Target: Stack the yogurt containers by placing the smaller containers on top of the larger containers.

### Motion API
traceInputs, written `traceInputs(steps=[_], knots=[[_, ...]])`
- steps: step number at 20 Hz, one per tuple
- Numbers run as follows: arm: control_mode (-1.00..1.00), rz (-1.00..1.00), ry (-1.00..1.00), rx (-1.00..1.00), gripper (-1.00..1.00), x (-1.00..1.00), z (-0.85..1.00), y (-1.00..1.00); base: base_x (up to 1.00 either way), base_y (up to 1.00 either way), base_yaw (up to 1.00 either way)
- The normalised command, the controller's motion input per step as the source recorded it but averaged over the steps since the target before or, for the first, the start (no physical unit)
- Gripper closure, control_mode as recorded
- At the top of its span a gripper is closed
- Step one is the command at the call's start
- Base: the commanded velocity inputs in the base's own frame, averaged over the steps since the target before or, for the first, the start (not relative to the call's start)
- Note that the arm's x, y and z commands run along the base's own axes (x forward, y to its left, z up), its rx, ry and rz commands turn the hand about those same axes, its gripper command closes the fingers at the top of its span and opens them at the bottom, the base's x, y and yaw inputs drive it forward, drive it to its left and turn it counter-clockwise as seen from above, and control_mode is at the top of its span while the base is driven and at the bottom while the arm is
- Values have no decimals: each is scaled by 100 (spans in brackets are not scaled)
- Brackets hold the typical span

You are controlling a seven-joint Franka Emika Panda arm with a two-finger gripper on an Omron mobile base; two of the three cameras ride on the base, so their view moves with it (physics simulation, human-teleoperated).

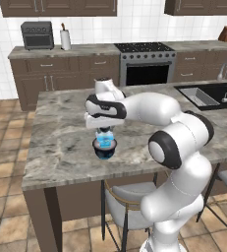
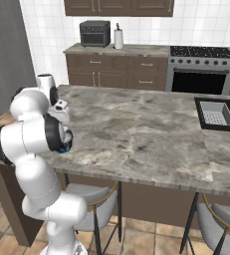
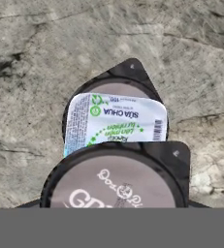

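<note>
Slippage was judged the main risk. Nearest the camera in the hand view, the tiny dark cup (image 3: 116, 181) was seen with its pale printed top facing up, just under the claw (image 1: 104, 132). The fingertips were hidden, so it could not be told whether the claw was clamped on that cup or parted from it.

The cup was seen offset toward the near edge of the light-blue cup (image 3: 116, 121) and not centred over it. If it were released there, it could be tipped off the foil lid, since that lid is judged thin and slightly yielding. A push from the claw could also slide the light-blue cup across the layer below.

The tiny cup is round, so no long axis was shown. 1 squared corner of its lid pointed to the upper right of the hand view. The light-blue cup's lid was laid with its long axis running left to right in that view, with its print upside down.

Beneath it, the wide dark cup (image 3: 125, 77) was set upright, with its lid tab pointed to the top of the view. All 3 were stacked near the front left of the kitchen island (image 1: 61, 147).
</note>
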Motion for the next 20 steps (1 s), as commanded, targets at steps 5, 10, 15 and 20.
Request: traceInputs(steps=[5,10,15,20], knots=[[-100,0,0,0,100,19,-17,0,0,0,0],[-100,0,0,0,100,11,-13,0,0,0,0],[-100,0,0,0,100,1,-2,0,0,0,0],[-100,0,0,0,100,0,0,0,0,0,0]])
